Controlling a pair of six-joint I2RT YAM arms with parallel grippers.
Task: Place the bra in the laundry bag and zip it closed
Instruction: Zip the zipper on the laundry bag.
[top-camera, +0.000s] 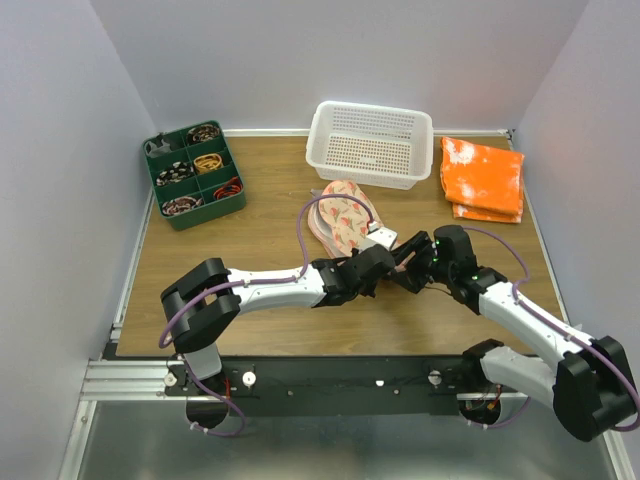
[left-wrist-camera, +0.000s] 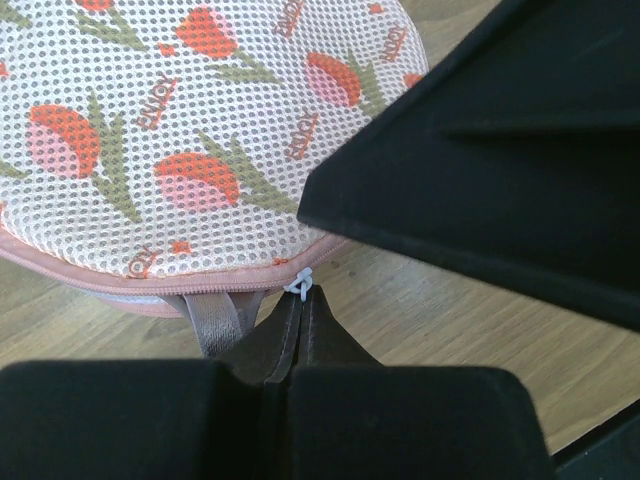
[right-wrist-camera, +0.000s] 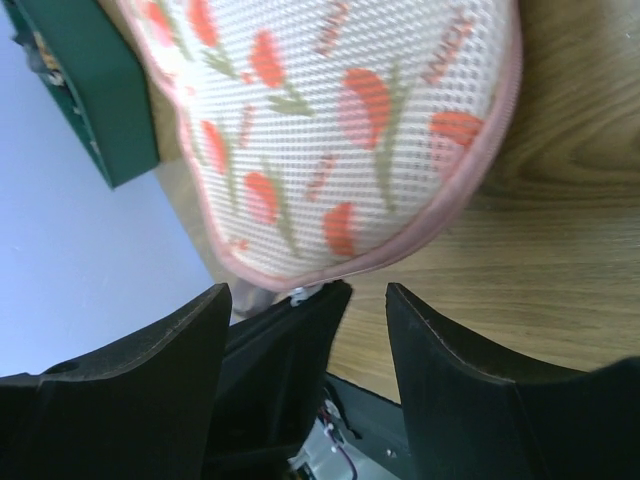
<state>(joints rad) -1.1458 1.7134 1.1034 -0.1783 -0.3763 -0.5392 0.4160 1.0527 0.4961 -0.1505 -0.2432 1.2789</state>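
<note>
The laundry bag (top-camera: 343, 215), pale pink mesh with a red-orange and green print, lies in the middle of the table, its lid down. It fills the left wrist view (left-wrist-camera: 170, 140) and the right wrist view (right-wrist-camera: 330, 130). My left gripper (top-camera: 385, 262) (left-wrist-camera: 303, 300) is shut on the small white zipper pull (left-wrist-camera: 300, 284) at the bag's near rim. A taupe bra strap (left-wrist-camera: 210, 322) sticks out from under the rim beside it; the rest of the bra is hidden. My right gripper (top-camera: 415, 262) (right-wrist-camera: 308, 300) is open, its jaws on either side of the left gripper's fingers.
A white perforated basket (top-camera: 370, 145) stands behind the bag. An orange-and-white folded cloth (top-camera: 483, 178) lies at the back right. A green compartment tray (top-camera: 193, 175) of small items sits at the back left and shows in the right wrist view (right-wrist-camera: 90, 100).
</note>
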